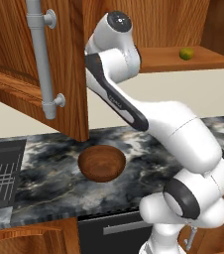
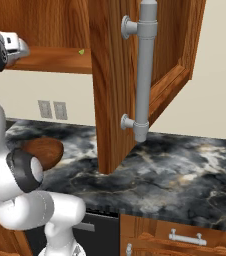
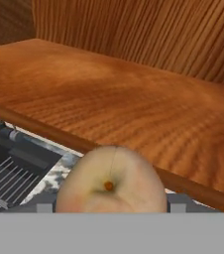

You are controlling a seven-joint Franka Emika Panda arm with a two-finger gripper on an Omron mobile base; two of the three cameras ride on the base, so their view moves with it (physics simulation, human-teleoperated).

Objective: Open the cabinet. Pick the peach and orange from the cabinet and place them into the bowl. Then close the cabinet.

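Observation:
The cabinet (image 1: 74, 64) hangs over the counter with both doors swung open. In the hand view the peach (image 3: 109, 183) sits right in front of the camera, pale with a pink blush. My gripper (image 3: 109, 206) is shut on it, in front of the shelf's front edge (image 3: 134, 154). The hand (image 2: 12, 46) is up at shelf height at the left. The orange (image 1: 186, 53), small and yellow-green, lies on the shelf to the right and shows again as the orange (image 2: 81, 51). The dark wooden bowl (image 1: 102, 162) stands on the counter below the arm, partly hidden as the bowl (image 2: 42, 150).
The left door with its long grey handle (image 1: 42, 59) hangs over the bowl's left side. The right door and its handle (image 2: 145, 70) jut out over the marble counter (image 2: 185, 175). A dish rack (image 1: 0, 173) sits at the counter's left.

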